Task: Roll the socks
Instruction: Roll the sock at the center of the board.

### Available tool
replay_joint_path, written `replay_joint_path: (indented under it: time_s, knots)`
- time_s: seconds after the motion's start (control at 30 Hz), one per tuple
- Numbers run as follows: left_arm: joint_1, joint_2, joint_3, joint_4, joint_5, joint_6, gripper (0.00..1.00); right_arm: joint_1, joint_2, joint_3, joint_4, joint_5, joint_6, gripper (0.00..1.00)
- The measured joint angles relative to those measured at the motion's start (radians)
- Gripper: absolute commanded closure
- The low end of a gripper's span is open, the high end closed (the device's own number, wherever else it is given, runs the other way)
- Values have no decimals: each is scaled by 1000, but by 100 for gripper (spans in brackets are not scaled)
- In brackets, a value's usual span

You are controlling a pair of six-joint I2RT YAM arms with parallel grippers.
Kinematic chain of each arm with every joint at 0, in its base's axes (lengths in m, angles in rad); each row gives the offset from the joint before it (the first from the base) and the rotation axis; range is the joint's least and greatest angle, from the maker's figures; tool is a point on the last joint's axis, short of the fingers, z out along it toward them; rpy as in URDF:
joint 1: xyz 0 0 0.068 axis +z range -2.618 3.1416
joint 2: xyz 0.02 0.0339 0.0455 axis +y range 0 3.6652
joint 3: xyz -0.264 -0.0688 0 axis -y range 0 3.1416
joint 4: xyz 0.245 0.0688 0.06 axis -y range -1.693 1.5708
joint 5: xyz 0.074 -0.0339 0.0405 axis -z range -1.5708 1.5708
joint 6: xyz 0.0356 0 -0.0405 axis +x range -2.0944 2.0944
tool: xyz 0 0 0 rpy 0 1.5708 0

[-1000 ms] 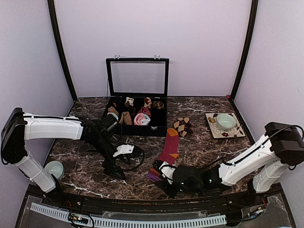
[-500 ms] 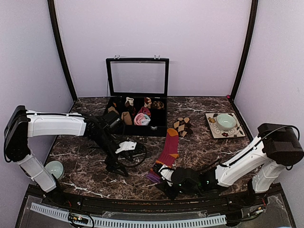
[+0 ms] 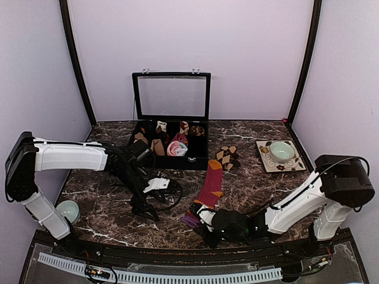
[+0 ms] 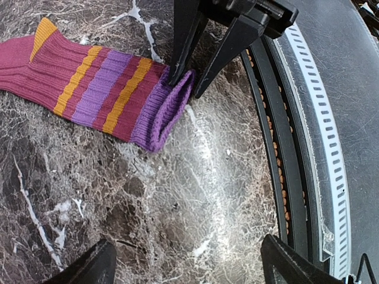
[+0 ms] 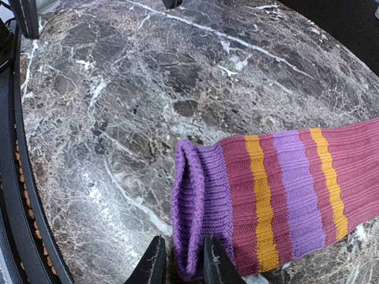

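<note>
Right claw (image 5: 183, 263): pinches the purple cuff of the striped sock (image 5: 278, 195), with one finger on each side of the cuff's edge.
Left claw (image 4: 186, 263): spread wide and holding nothing, it hangs over bare surface (image 3: 249, 177) just beside that cuff.
Striped sock: lies flat on the surface, orange toe toward the black box (image 3: 198, 163), cuff near the front edge.
Diamond sock (image 3: 227, 157): lies by the box's right front corner, just beside the striped sock's toe.
Change, right: a second ago the right claw sat further right and stood wider; it has shifted left and drawn in on the cuff.
Change, left: the left arm has swung slightly toward the striped sock.
Change, socks: both lie where they were.
</note>
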Motion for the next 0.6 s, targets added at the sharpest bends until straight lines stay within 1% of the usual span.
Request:
replay_joint_path:
  time_s: [0.03, 0.13, 0.2, 0.27, 0.37, 0.43, 0.53, 0.6]
  knots:
    - [0, 0, 0, 2, 1, 0, 13, 0, 6, 1, 0, 0, 2, 79]
    - [0, 0, 0, 2, 7, 4, 13, 0, 13, 3, 0, 0, 9, 90]
    - [0, 1, 0, 4, 14, 6, 14, -2, 13, 4, 3, -1, 13, 94]
    - [-3, 4, 0, 8, 18, 6, 15, -6, 13, 4, 8, -2, 21, 92]
    - [-21, 8, 0, 21, 23, 6, 17, -14, 9, 3, 14, -6, 37, 83]
    - [-42, 15, 0, 36, 26, 6, 21, -19, 5, 2, 18, -11, 47, 76]
    - [-69, 37, 1, 58, 32, 3, 30, -23, -3, -13, 31, -17, 67, 76]
    - [-82, 62, 4, 72, 39, 2, 35, -26, -14, -29, 40, -19, 76, 80]
